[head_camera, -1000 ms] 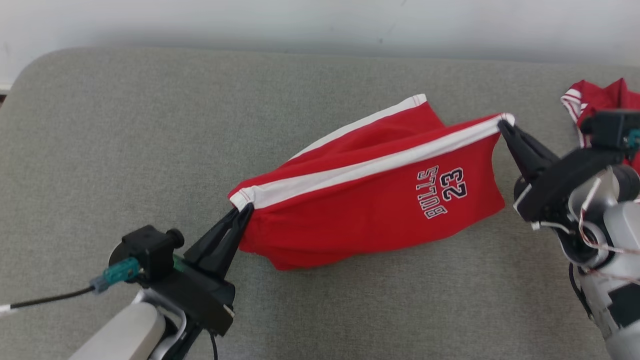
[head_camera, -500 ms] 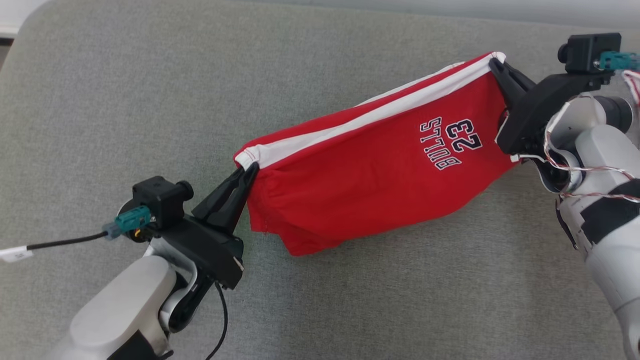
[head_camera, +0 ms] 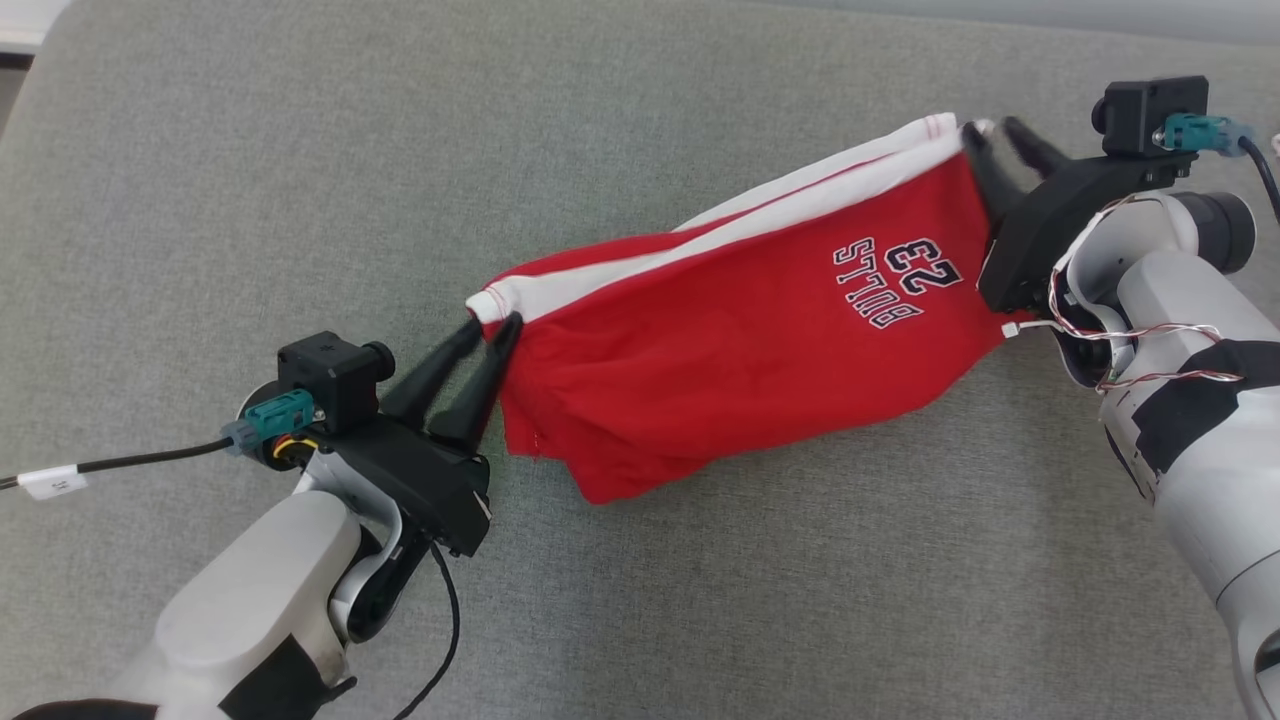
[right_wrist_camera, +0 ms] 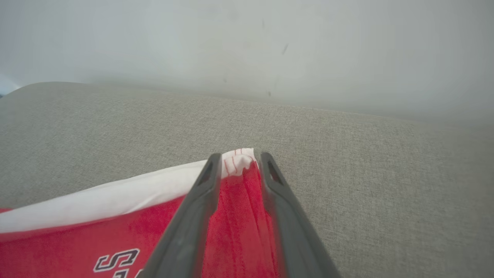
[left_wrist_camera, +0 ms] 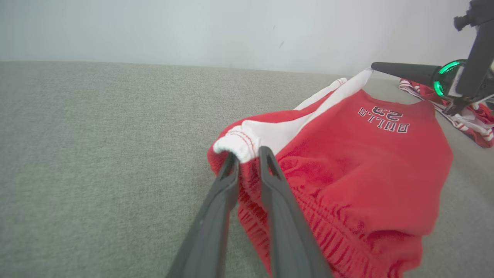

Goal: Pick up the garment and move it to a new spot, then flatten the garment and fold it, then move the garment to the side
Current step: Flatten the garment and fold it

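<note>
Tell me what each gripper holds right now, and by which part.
Nothing looks gripped. The left gripper stands open around the red shorts' white waistband corner, the right gripper open around their hem corner; the shorts rest on the grey cushion.

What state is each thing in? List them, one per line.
red shorts: folded in half lengthwise, resting on the grey cushion, fairly smooth
left pincer: open, shorts corner between its fingers
right pincer: open, shorts corner between its fingers
second red garment: crumpled
</note>
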